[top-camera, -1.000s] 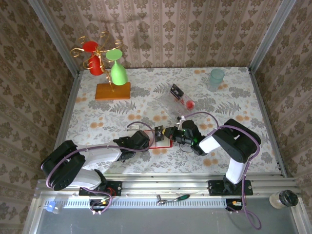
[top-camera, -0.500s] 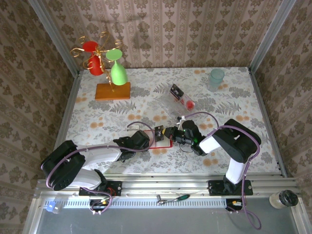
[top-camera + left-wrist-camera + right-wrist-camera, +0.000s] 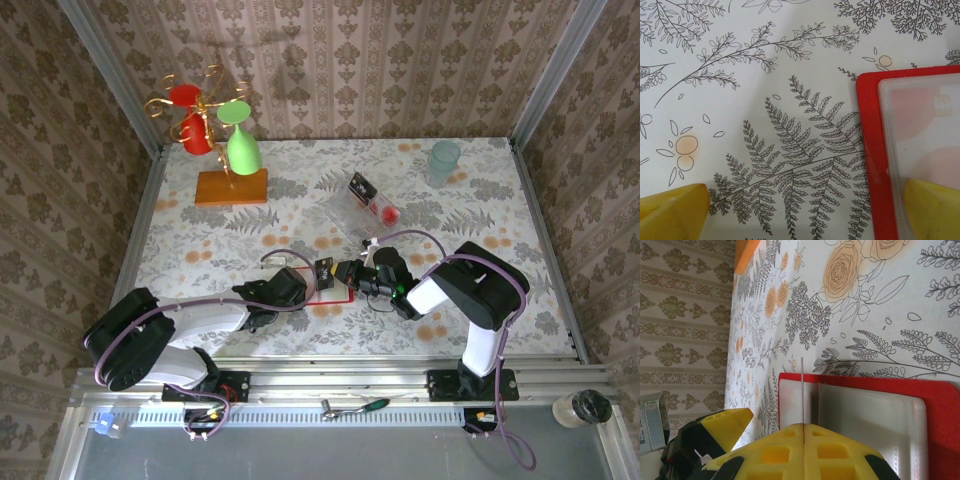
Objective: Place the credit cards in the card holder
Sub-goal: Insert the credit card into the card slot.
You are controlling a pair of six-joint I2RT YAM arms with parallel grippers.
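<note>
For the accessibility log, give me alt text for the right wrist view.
The right hand, yellow-fingered, is shut on a thin credit card seen edge-on, in front of the red card holder with its pale inner pocket. A floral tablecloth lies beneath.

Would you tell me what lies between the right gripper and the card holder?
Right wrist view: a thin card, edge-on, pinched by the right gripper over the card holder.

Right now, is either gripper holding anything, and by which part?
Right gripper pinches a thin black rectangular card, edge-on, by one edge. Left gripper is open, holding nothing.
</note>
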